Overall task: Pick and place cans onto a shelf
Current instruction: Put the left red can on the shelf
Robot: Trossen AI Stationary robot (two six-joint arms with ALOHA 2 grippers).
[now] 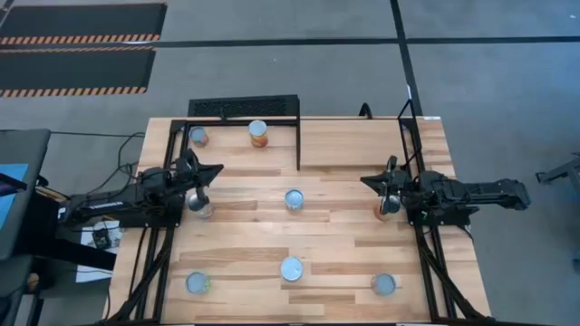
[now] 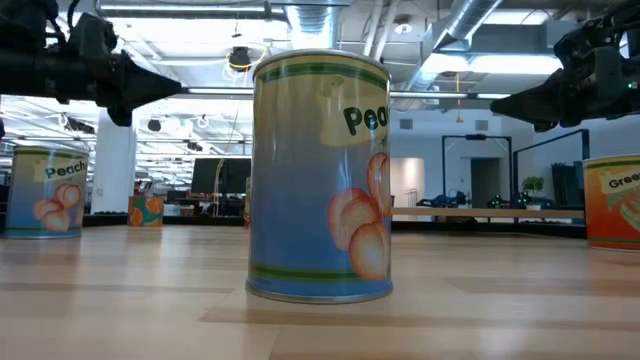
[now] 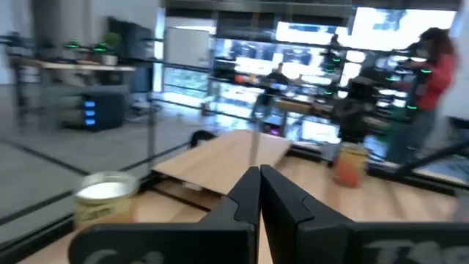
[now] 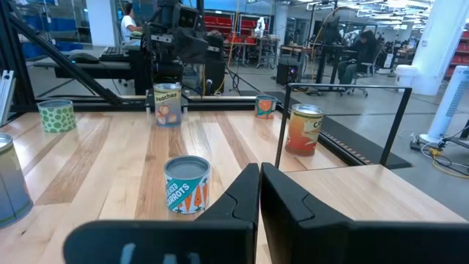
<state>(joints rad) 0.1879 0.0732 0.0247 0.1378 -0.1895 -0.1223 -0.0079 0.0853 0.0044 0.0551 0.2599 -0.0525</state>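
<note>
While all eight cans [image 1: 294, 199] stood loose on the table [image 1: 362, 263], the shelf [image 1: 227, 149] at the far edge, right of centre, held none. Two cans stood to its left: one by the table's left edge [image 1: 198, 136] and an orange-labelled one nearer its middle [image 1: 258, 133]. Both stood upright and apart, leaving bare plank to their right, so I judged none of the job done.

The left gripper [image 1: 216, 169] hung above the table's left side, well to the left of the shelf, its fingers pressed together on nothing. A can [image 1: 199, 204] stood close under that arm's wrist, but no finger touched it. The right gripper [image 1: 370, 180] hung over the right side with its fingers drawn nearly together, and its own camera showed nothing between them. Another can [image 1: 388, 204] sat beneath that wrist, also free. Both arms looked poised between picks rather than carrying, and either would have to spread its fingers before taking a can.

Three more cans lined the near edge: left [image 1: 197, 284], middle [image 1: 291, 268] and right [image 1: 384, 284]. They stood well apart, probably so that fingers could straddle each one.

Every can was upright with its lid sealed, so its contents were hidden. Only labels gave a hint: peaches on the can nearest the low camera [image 2: 320, 175], carrots on another [image 4: 186, 185].
</note>
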